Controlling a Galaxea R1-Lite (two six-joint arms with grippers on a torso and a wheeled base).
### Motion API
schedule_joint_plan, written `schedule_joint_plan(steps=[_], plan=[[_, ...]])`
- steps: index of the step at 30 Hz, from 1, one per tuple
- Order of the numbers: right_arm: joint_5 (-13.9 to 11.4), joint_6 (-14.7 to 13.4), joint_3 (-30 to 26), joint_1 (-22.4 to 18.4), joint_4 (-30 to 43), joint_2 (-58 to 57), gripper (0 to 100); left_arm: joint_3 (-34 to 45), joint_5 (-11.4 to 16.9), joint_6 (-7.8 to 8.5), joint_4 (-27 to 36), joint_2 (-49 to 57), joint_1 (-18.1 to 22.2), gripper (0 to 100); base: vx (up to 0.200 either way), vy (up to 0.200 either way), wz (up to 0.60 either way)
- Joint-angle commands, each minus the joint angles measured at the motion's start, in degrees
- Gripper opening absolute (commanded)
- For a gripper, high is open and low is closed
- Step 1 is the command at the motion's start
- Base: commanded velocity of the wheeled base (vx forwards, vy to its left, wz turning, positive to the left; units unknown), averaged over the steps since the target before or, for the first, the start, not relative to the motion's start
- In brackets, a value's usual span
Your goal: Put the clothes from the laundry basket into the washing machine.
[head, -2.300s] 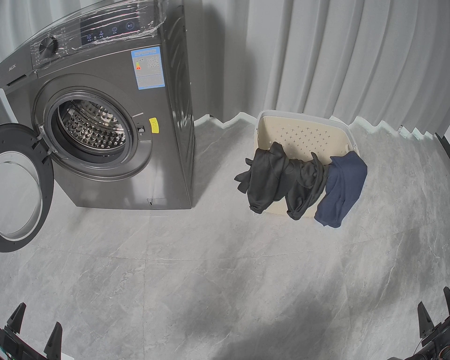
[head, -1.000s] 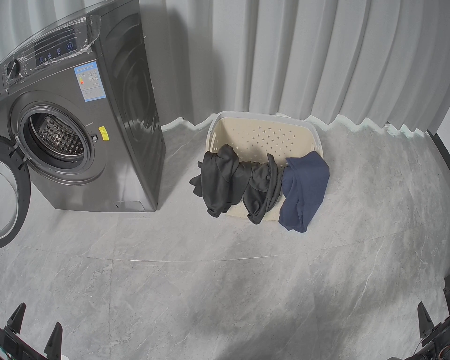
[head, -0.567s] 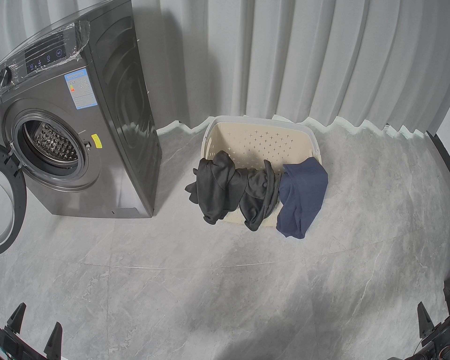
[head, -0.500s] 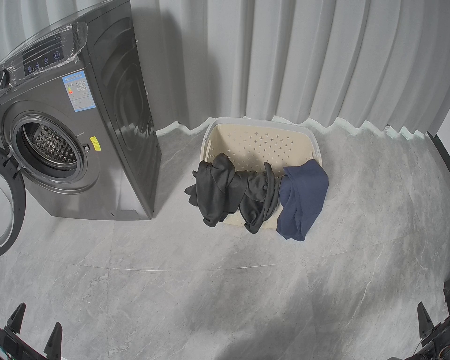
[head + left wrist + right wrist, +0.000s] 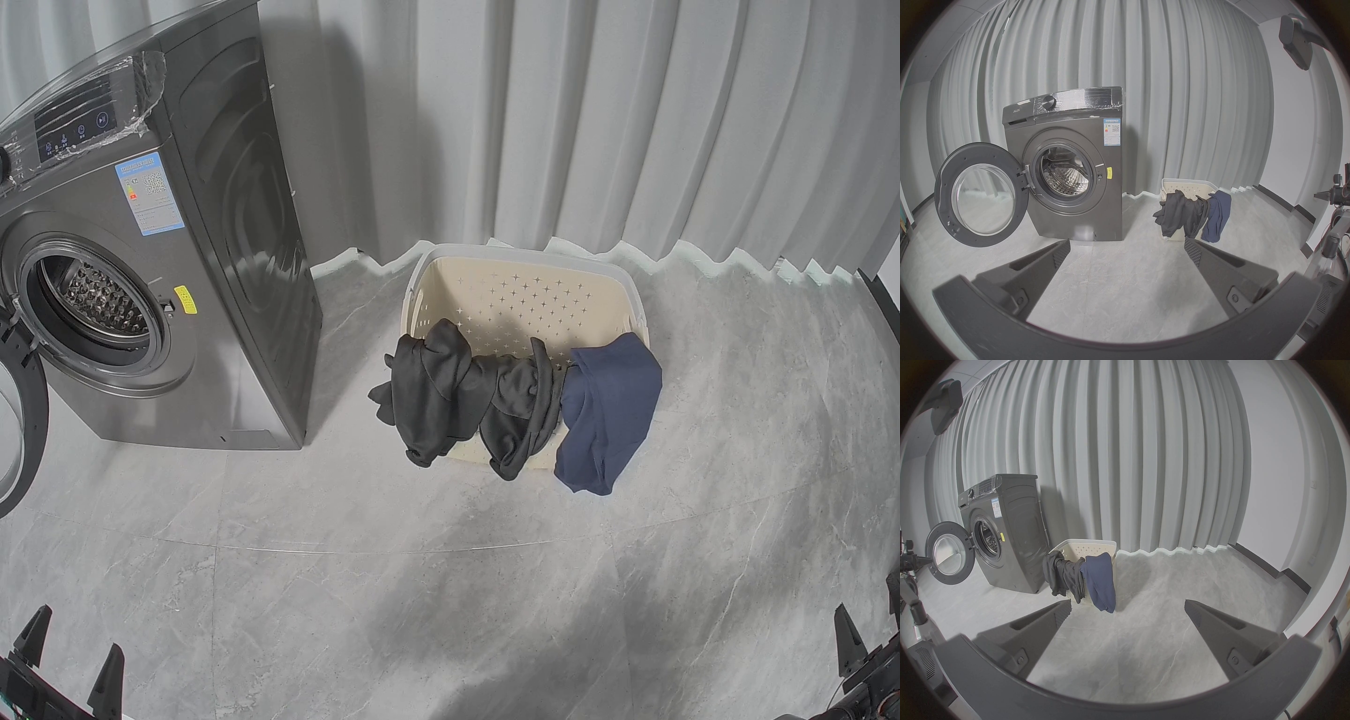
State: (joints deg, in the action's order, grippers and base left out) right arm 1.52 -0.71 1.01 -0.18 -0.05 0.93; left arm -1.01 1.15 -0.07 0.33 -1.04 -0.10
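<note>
Left gripper (image 5: 1126, 243) and right gripper (image 5: 1127, 603) hang spread wide, holding nothing, well short of the laundry basket (image 5: 525, 253), with clothes (image 5: 441, 394) draped over its near rim. Washing machine (image 5: 234, 234) stands ahead-left, door (image 5: 979, 194) swung out; grey floor (image 5: 469, 581) lies between, curtain (image 5: 609, 122) behind.

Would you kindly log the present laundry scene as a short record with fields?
Washing machine: grey front-loader, left of the basket
Door: swung open; no clothes seen in the drum
Laundry basket: cream, beside the curtain
Dark grey clothes: draped over the basket's near rim
Navy garment: draped over the same rim, right of them
Left end effector: open, empty
Right end effector: open, empty
</note>
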Motion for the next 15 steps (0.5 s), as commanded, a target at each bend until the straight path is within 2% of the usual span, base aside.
schedule_joint_plan(steps=[1, 6, 15], plan=[[0.1, 0.0, -1.0, 0.0, 0.0, -0.9, 100, 0.9, 0.0, -0.01, -0.1, 0.9, 0.0, 100, 0.0, -0.2, 0.0], [0.1, 0.0, -1.0, 0.0, 0.0, -0.9, 100, 0.9, 0.0, -0.01, 0.0, 0.9, 0.0, 100, 0.0, -0.2, 0.0], [0.1, 0.0, -1.0, 0.0, 0.0, -0.9, 100, 0.9, 0.0, -0.01, 0.0, 0.9, 0.0, 100, 0.0, 0.0, 0.0]])
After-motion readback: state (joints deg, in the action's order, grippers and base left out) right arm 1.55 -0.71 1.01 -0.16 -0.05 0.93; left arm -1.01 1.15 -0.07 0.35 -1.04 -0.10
